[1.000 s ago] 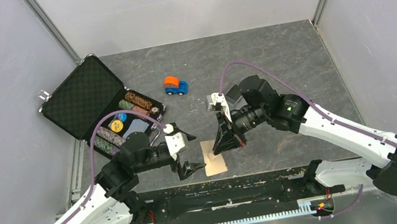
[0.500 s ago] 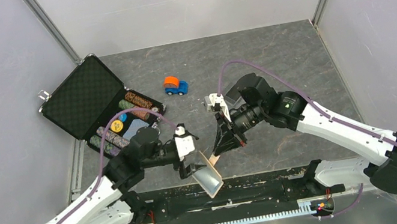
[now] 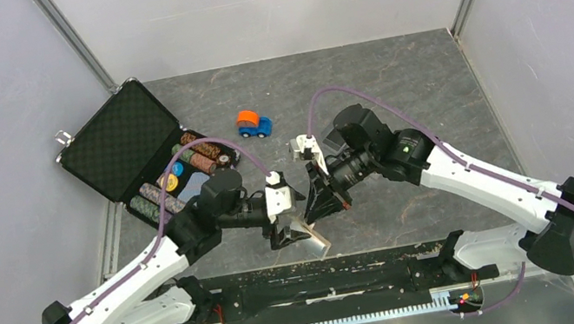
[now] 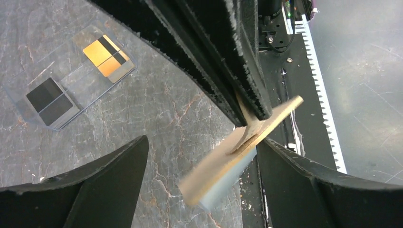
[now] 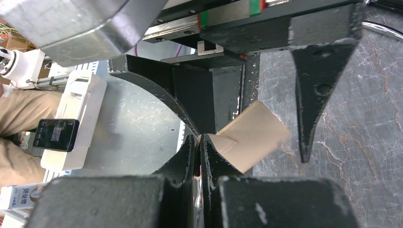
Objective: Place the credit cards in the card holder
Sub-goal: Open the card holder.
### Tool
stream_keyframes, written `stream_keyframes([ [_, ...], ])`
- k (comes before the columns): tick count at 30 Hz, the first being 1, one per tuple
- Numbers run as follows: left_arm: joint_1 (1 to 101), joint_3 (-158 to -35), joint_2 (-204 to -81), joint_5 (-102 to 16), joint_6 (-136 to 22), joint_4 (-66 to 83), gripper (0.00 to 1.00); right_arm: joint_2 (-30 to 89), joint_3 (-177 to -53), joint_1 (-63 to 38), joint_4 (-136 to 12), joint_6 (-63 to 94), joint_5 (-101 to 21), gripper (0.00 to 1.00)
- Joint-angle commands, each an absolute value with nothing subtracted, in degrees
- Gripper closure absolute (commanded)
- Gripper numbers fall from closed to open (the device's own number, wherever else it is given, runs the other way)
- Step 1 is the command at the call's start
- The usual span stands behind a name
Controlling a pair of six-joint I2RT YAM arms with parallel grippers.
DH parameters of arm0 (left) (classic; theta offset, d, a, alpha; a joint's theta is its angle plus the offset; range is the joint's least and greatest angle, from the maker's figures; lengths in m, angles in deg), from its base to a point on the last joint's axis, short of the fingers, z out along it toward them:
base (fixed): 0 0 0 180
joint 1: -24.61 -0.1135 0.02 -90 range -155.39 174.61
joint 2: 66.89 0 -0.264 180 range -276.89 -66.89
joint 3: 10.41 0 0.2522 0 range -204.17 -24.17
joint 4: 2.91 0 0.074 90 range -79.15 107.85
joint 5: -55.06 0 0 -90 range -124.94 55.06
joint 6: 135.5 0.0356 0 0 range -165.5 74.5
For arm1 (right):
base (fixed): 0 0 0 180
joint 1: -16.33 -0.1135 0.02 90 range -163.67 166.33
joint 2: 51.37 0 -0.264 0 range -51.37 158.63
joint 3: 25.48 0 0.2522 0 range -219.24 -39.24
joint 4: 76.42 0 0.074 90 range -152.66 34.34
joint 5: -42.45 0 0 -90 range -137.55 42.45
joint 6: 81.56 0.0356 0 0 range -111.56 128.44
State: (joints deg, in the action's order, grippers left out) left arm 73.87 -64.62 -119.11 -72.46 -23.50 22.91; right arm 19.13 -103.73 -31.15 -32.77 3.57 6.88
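My right gripper (image 3: 316,214) is shut on the edge of the beige card holder (image 3: 317,239) and holds it tilted well above the table, near its front edge. In the right wrist view the closed gripper (image 5: 198,138) pinches the holder (image 5: 252,135). My left gripper (image 3: 288,230) is open, and its fingers straddle the hanging holder (image 4: 223,159) without closing on it. A light blue card (image 4: 233,187) shows at the holder's lower side. A gold card (image 4: 102,52) and a black card (image 4: 47,97) lie in a clear plastic box (image 4: 28,80) on the table.
An open black chip briefcase (image 3: 122,145) with poker chips stands at the back left. A small orange and blue toy car (image 3: 253,123) sits mid-table. The black mounting rail (image 3: 321,284) runs along the near edge under the holder.
The card holder was already held in the air. My right gripper has kept holding it by its edge, and my left gripper has moved right until its open fingers flank it.
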Motion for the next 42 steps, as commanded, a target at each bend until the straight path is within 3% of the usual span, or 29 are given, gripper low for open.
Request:
stream_keyframes([
  [1, 73.8, -65.9, -118.2, -74.9, -25.1, 20.3, 0.13, 19.6, -106.9, -30.8, -32.7, 1.9, 8.5, 1.00],
  [9, 73.8, -64.7, -116.9, -74.2, -25.5, 24.7, 0.29, 19.1, -106.9, -29.1, -33.2, 1.9, 7.5, 1.00],
  [17, 73.8, -63.7, -116.8, -74.1, -27.7, 24.7, 0.36, 17.8, -105.7, -28.3, -37.8, 5.6, 7.2, 1.00],
  [20, 73.8, -63.7, -117.0, -74.1, -29.5, 23.5, 0.43, 17.3, -104.7, -28.2, -39.6, 6.8, 7.1, 1.00],
  [23, 73.8, -64.1, -116.9, -74.0, -31.6, 22.9, 0.58, 16.8, -103.0, -28.2, -42.2, 8.4, 5.7, 1.00],
  [25, 73.8, -64.2, -116.7, -73.6, -34.0, 22.2, 0.71, 16.4, -101.6, -28.2, -44.3, 11.7, 3.2, 0.92],
  [26, 73.8, -64.2, -116.4, -73.0, -35.8, 21.7, 0.79, 16.1, -100.7, -28.2, -45.8, 13.2, 1.9, 0.81],
  [29, 73.8, -64.5, -115.7, -70.9, -42.3, 20.4, 0.97, 14.7, -98.1, -28.1, -49.0, 17.8, -3.3, 0.38],
  [32, 73.8, -65.3, -115.0, -67.8, -50.1, 20.4, 0.98, 12.5, -95.6, -28.1, -49.5, 20.4, -9.9, 0.05],
  [42, 73.8, -71.0, -114.7, -64.6, -68.6, 25.2, 0.98, 4.1, -88.2, -28.2, -48.5, 22.6, -15.5, 0.02],
])
